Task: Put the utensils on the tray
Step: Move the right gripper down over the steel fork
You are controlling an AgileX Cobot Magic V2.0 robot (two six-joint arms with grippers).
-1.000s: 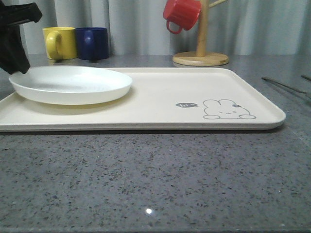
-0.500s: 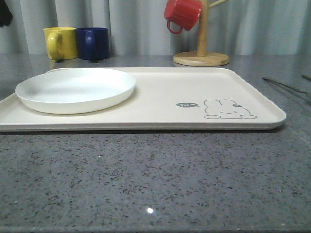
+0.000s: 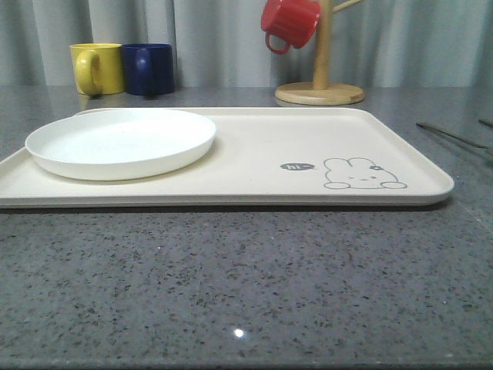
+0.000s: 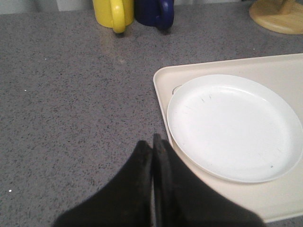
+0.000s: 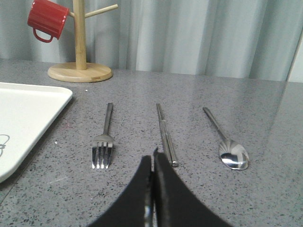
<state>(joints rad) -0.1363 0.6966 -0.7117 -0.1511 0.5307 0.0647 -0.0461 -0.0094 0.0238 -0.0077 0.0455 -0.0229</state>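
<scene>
The cream tray (image 3: 254,146) with a grey rabbit drawing lies across the middle of the table. Its corner (image 5: 28,109) appears in the right wrist view. To the right of the tray, a fork (image 5: 105,137), a pair of chopsticks (image 5: 165,135) and a spoon (image 5: 226,142) lie side by side on the grey table. Thin chopsticks (image 3: 451,136) show at the right edge of the front view. My right gripper (image 5: 153,156) is shut and empty, just short of the chopsticks' near end. My left gripper (image 4: 153,142) is shut and empty beside the tray's left rim (image 4: 161,92).
A round white plate (image 3: 122,142) sits on the tray's left half. A yellow mug (image 3: 96,68) and a dark blue mug (image 3: 148,68) stand at the back left. A wooden mug tree (image 3: 320,69) holding a red mug (image 3: 289,23) stands at the back.
The left arm has pulled away from the plate and out of the front view. The white plate has shifted slightly right and settled flat on the tray.
</scene>
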